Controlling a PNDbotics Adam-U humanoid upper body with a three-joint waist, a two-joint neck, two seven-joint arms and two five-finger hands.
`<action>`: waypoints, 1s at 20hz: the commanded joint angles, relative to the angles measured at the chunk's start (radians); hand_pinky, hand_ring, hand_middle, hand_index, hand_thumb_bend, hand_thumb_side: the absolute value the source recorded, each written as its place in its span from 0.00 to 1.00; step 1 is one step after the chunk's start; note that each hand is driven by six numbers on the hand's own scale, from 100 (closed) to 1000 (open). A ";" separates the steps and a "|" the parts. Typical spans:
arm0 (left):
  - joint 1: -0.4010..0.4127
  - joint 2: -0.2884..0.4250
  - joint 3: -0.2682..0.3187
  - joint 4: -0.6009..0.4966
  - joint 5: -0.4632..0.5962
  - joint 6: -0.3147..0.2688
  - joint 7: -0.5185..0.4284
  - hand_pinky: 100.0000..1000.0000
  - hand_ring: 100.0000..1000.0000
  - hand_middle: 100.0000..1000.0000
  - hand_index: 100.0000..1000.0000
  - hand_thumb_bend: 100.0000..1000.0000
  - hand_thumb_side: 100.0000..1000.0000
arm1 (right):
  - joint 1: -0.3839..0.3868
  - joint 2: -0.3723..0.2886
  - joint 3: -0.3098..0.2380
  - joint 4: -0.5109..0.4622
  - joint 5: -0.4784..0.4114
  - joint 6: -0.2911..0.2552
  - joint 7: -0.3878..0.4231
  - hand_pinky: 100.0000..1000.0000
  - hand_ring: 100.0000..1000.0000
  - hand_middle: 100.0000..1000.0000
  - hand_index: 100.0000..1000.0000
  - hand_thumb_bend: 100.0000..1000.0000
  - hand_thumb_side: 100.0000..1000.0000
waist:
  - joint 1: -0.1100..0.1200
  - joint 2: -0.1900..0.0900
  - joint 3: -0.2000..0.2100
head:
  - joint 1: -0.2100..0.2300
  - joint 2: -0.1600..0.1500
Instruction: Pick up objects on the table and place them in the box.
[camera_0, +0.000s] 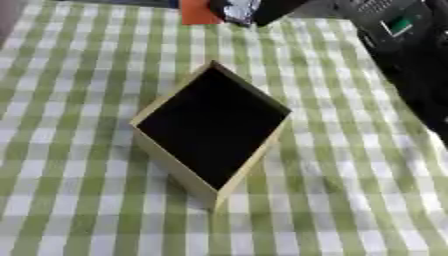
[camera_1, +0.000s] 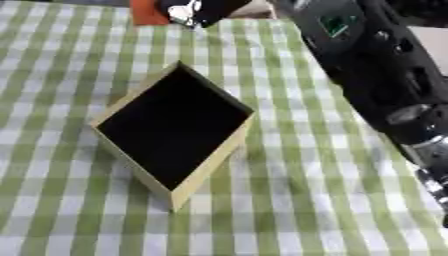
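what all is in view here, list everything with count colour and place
box: one, tan walls with a black inside, open top, middle of the table, turned corner-on to the camera, nothing visible inside
tablecloth: one, green and white check, covers the whole table
orange thing: one, flat orange shape at the far edge of the table, partly hidden by the robot hand
right arm: one, black with a small green mark and silver joints, comes in from the right side and reaches to the far edge
right robot hand: one, black with silver, at the far edge right of the orange thing; whether its fingers are curled cannot be told
left robot hand: not in view
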 joint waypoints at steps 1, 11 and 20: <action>0.000 0.027 0.009 -0.016 0.003 -0.001 0.001 0.77 0.70 0.75 0.72 0.41 0.58 | 0.022 -0.040 -0.001 -0.085 -0.023 0.029 0.009 0.69 0.67 0.60 0.75 0.00 0.45 | 0.010 -0.026 -0.004 | 0.007 0.012; 0.018 0.026 0.007 -0.016 -0.001 0.004 -0.008 0.77 0.69 0.75 0.72 0.41 0.59 | 0.207 -0.065 0.006 -0.257 -0.012 0.067 0.000 0.67 0.65 0.59 0.74 0.00 0.46 | 0.035 -0.031 -0.039 | 0.047 0.021; 0.020 0.017 0.003 -0.016 -0.002 0.005 -0.018 0.77 0.69 0.75 0.71 0.40 0.60 | 0.268 -0.036 0.016 -0.267 0.052 0.069 -0.017 0.66 0.65 0.59 0.74 0.00 0.46 | 0.043 -0.018 -0.048 | 0.055 0.020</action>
